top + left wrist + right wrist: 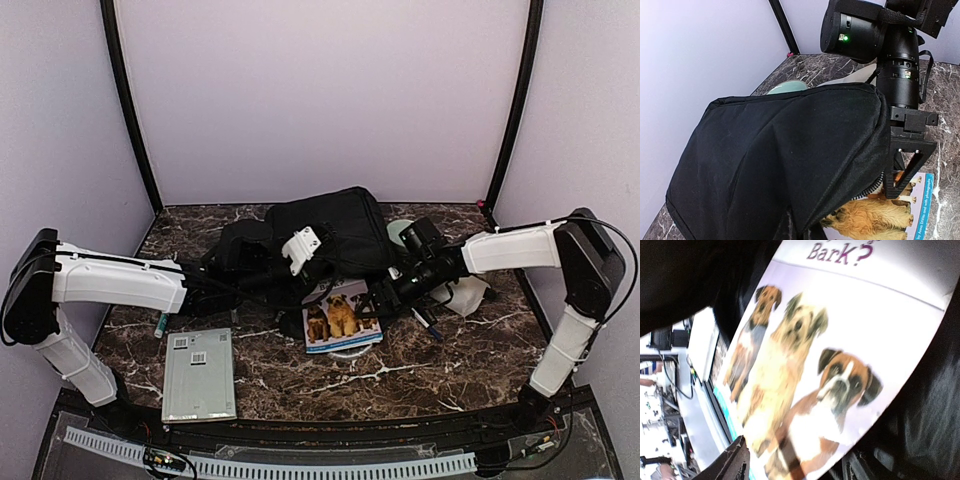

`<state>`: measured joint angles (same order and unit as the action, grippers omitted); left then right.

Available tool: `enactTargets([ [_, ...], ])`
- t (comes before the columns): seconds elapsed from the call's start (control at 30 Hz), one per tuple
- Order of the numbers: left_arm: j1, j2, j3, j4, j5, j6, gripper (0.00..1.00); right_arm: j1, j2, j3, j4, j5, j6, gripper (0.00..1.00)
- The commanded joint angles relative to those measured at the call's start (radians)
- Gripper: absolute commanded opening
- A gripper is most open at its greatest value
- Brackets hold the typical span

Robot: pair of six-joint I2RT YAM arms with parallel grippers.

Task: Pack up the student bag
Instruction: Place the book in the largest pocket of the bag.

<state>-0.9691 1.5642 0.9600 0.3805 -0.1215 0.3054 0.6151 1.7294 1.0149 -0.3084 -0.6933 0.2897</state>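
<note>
The student bag (325, 228) is a black backpack lying at the back middle of the table. In the left wrist view its black fabric (775, 160) is lifted like a tent and covers my left fingers. My left gripper (293, 283) is at the bag's front edge and seems pinched on the flap. A dog picture book (341, 317) lies half under the zipper edge (872, 189). My right gripper (381, 297) is open at the book's right side. The book cover (805, 360) fills the right wrist view between my fingers (735, 462).
A grey notebook (198, 373) lies at the front left. A translucent white pouch (466, 296) and a pen (427, 322) lie under the right arm. A pale green round thing (402, 231) sits behind the bag. Purple walls close in the back and sides.
</note>
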Motion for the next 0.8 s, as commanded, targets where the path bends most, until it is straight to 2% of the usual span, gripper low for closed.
enactTargets([
  [0.0,0.008,-0.01,0.038,0.041,-0.065,-0.032,0.0,0.019,-0.048,0.003,-0.106,-0.07,-0.178,0.62],
  [0.1,0.009,-0.013,0.04,0.042,-0.082,-0.046,0.0,0.049,-0.064,0.003,-0.156,-0.083,-0.291,0.51],
  [0.17,0.009,-0.012,0.038,0.046,-0.104,-0.047,0.0,0.055,-0.086,-0.017,-0.155,-0.056,-0.295,0.47],
  [0.23,0.009,-0.007,0.035,0.059,-0.159,-0.055,0.0,0.055,-0.118,-0.048,-0.146,0.011,-0.294,0.51],
  [0.33,0.009,-0.003,0.037,0.062,-0.189,-0.051,0.0,0.054,-0.128,-0.044,-0.211,0.03,-0.356,0.58],
  [0.43,0.009,0.001,0.044,0.051,-0.176,-0.066,0.0,0.061,-0.128,-0.027,-0.282,0.009,-0.443,0.58],
  [0.5,0.009,0.005,0.041,0.059,-0.186,-0.079,0.0,0.064,-0.128,-0.029,-0.321,-0.045,-0.502,0.59],
  [0.6,0.009,0.01,0.037,0.066,-0.198,-0.094,0.0,0.076,-0.121,-0.038,-0.401,-0.214,-0.645,0.59],
  [0.67,0.009,0.007,0.038,0.068,-0.199,-0.1,0.0,0.085,-0.091,-0.02,-0.44,-0.244,-0.706,0.55],
  [0.77,0.009,-0.013,0.025,0.086,-0.225,-0.113,0.0,0.085,-0.029,0.03,-0.5,-0.308,-0.751,0.43],
])
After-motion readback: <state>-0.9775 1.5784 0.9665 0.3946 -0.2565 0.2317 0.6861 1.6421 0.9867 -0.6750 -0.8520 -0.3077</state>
